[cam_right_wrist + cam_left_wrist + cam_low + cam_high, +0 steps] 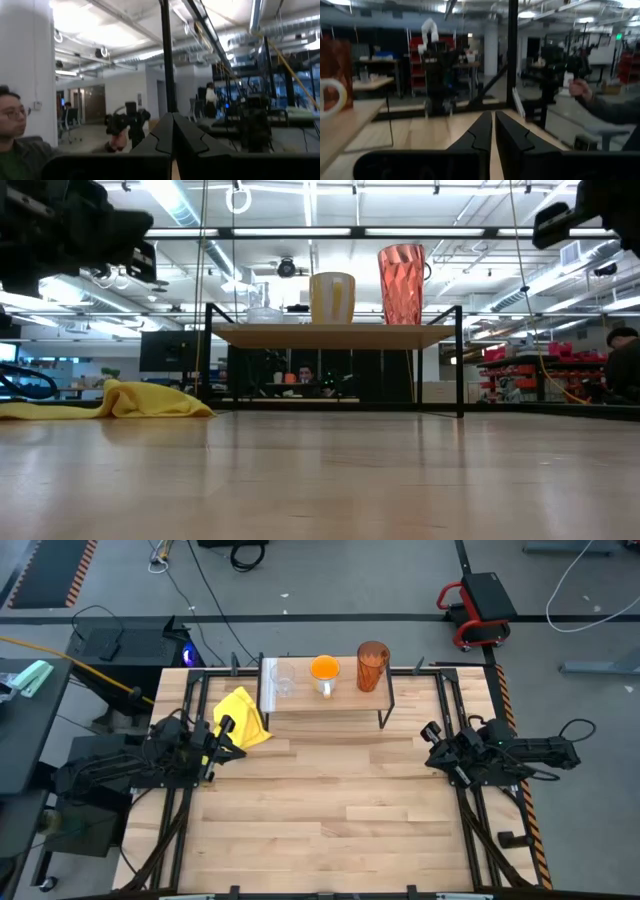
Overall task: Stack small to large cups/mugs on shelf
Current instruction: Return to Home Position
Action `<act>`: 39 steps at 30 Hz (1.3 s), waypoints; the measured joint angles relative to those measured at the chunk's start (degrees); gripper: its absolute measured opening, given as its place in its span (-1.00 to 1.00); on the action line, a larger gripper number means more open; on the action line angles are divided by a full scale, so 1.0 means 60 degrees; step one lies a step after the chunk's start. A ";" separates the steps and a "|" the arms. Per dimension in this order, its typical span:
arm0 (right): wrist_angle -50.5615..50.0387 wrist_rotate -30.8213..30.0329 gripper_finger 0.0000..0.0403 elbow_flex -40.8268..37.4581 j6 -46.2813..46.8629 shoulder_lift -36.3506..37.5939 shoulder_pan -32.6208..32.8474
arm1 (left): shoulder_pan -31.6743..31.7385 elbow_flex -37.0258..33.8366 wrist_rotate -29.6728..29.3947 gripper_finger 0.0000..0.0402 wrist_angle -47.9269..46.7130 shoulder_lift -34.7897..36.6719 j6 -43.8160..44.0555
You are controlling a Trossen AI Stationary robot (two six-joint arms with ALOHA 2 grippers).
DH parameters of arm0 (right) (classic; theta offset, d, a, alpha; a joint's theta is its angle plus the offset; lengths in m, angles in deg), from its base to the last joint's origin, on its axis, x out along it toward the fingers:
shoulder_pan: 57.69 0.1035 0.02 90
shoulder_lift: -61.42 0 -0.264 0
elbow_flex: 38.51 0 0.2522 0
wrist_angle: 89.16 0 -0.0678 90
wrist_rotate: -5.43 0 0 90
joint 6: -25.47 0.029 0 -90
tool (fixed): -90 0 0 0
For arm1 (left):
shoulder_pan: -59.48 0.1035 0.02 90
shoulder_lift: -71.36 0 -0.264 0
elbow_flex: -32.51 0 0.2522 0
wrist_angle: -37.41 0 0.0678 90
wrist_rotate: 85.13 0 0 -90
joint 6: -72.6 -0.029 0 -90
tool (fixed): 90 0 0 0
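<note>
yellow cloth at the shelf's left, three cups in a row on top

a crumpled yellow cloth lies on the light-wood table, just off the left end of the shelf, which stands at the far edge on thin black legs. nothing stands between the arms and the shelf. in the room beyond, a person sits at the edge of the right wrist view.

on the shelf stand a small clear glass cup by the pale ribbed end, then an orange mug with a white handle, then a tall amber tumbler with faceted sides. all three are upright and apart.

the left gripper hangs over the table's left side at the cloth's edge, fingers pressed together on nothing. the right gripper hangs over the right side, well apart from the shelf, closed and empty too.
</note>
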 joint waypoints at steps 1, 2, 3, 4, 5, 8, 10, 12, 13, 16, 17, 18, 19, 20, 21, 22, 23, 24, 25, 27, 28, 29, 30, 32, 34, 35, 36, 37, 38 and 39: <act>-0.0226 0.0004 -0.94 0.0000 -0.0078 0.0000 0.0000 | -0.0003 0.0000 0.0000 -0.84 -0.0246 0.0000 -0.0189; -0.0463 0.0000 -0.94 0.0000 -0.0174 -0.0001 0.0000 | 0.0000 0.0000 0.0000 -0.84 -0.0509 0.0000 -0.0339; -0.0722 0.0000 -0.93 0.0000 -0.0292 -0.0001 0.0000 | 0.0000 0.0000 -0.0010 -0.83 -0.0757 -0.0002 -0.0502; -0.0975 0.0000 -0.93 0.0000 -0.0452 -0.0004 0.0000 | -0.0002 -0.0004 -0.0050 -0.82 -0.0953 -0.0004 -0.0632; -0.1211 0.0000 -0.93 0.0000 -0.0611 -0.0004 0.0000 | -0.0002 -0.0004 -0.0126 -0.81 -0.1099 -0.0004 -0.0725; -0.1968 0.0000 -0.93 0.0000 -0.0885 -0.0005 0.0000 | 0.0000 -0.0004 -0.0634 -0.80 -0.1564 -0.0004 -0.0777; -0.2342 0.0000 -0.93 0.0000 -0.0854 -0.0007 0.0000 | 0.0000 -0.0004 -0.1184 -0.80 -0.1768 -0.0004 -0.0744; -0.2628 0.0000 -0.93 0.0000 -0.0762 -0.0007 0.0000 | 0.0000 -0.0004 -0.1659 -0.82 -0.1921 -0.0004 -0.0727; -0.2725 0.0000 -0.93 0.0000 -0.0675 -0.0007 0.0000 | 0.0000 -0.0004 -0.1816 -0.83 -0.1944 -0.0004 -0.0734; -0.2808 0.0000 -0.93 0.0000 -0.0386 -0.0007 0.0000 | 0.0000 -0.0004 -0.1942 -0.85 -0.1817 -0.0004 -0.0739; -0.2806 0.0000 -0.93 0.0000 -0.0283 -0.0007 0.0000 | 0.0000 -0.0007 -0.1942 -0.86 -0.1684 -0.0004 -0.0726; -0.2807 0.0000 -0.93 0.0000 -0.0184 -0.0007 0.0000 | -0.0003 -0.0007 -0.1938 -0.86 -0.1514 -0.0004 -0.0643; -0.2808 0.0000 -0.93 0.0000 -0.0114 -0.0007 0.0000 | 0.0000 -0.0007 -0.1938 -0.86 -0.1357 -0.0004 -0.0481; -0.2807 0.0000 -0.93 0.0000 -0.0089 -0.0007 0.0000 | 0.0000 -0.0007 -0.1942 -0.86 -0.1224 -0.0004 -0.0437; -0.2806 0.0000 -0.93 0.0000 -0.0089 -0.0007 0.0000 | 0.0000 -0.0007 -0.1938 -0.85 -0.1158 -0.0001 -0.0438; -0.2807 0.0000 -0.93 0.0000 -0.0088 -0.0007 0.0000 | -0.0003 -0.0007 -0.1938 -0.85 -0.1167 0.0000 -0.0434; -0.2806 0.0000 -0.93 0.0000 -0.0085 -0.0007 0.0000 | -0.0002 -0.0007 -0.1938 -0.84 -0.1221 0.0000 -0.0431; -0.2809 0.0000 -0.93 0.0000 -0.0085 -0.0007 0.0000 | 0.0000 -0.0007 -0.1938 -0.83 -0.1283 0.0000 -0.0432; -0.2806 0.0000 -0.93 0.0000 -0.0086 -0.0007 0.0000 | -0.0001 -0.0007 -0.1939 -0.82 -0.1347 0.0000 -0.0451; -0.2806 0.0000 -0.93 0.0000 -0.0085 -0.0007 0.0000 | 0.0000 -0.0007 -0.1938 -0.81 -0.1515 -0.0004 -0.0526; -0.2806 0.0000 -0.93 0.0002 -0.0085 -0.0007 0.0000 | -0.0003 -0.0011 -0.1938 -0.80 -0.1532 -0.0004 -0.0525; -0.2806 0.0000 -0.93 0.0004 -0.0085 -0.0007 0.0000 | 0.0000 -0.0011 -0.1938 -0.80 -0.1521 -0.0004 -0.0504; -0.2806 0.0000 -0.93 0.0004 -0.0085 -0.0007 0.0000 | -0.0003 -0.0011 -0.1938 -0.80 -0.1524 -0.0004 -0.0471; -0.2806 0.0000 -0.93 0.0004 -0.0085 -0.0007 0.0000 | -0.0001 -0.0011 -0.1938 -0.81 -0.1525 -0.0004 -0.0450; -0.2806 0.0000 -0.93 0.0004 -0.0085 -0.0007 0.0000 | -0.0003 -0.0011 -0.1938 -0.82 -0.1527 -0.0004 -0.0529; -0.2806 0.0000 -0.93 0.0004 -0.0085 -0.0007 0.0000 | 0.0000 -0.0011 -0.1938 -0.83 -0.1526 -0.0004 -0.0529; -0.2806 0.0000 -0.93 0.0004 -0.0085 -0.0007 0.0000 | -0.0003 -0.0011 -0.1938 -0.84 -0.1525 -0.0004 -0.0502; -0.2806 0.0000 -0.93 0.0004 -0.0085 -0.0007 0.0000 | -0.0001 -0.0011 -0.1938 -0.85 -0.1527 -0.0004 -0.0458; -0.2802 0.0000 -0.93 0.0004 -0.0085 -0.0007 0.0000 | -0.0001 -0.0011 -0.1938 -0.85 -0.1528 -0.0004 -0.0433; -0.2806 0.0000 -0.93 0.0004 -0.0085 -0.0007 -0.0001 | -0.0003 -0.0011 -0.1938 -0.86 -0.1525 -0.0004 -0.0434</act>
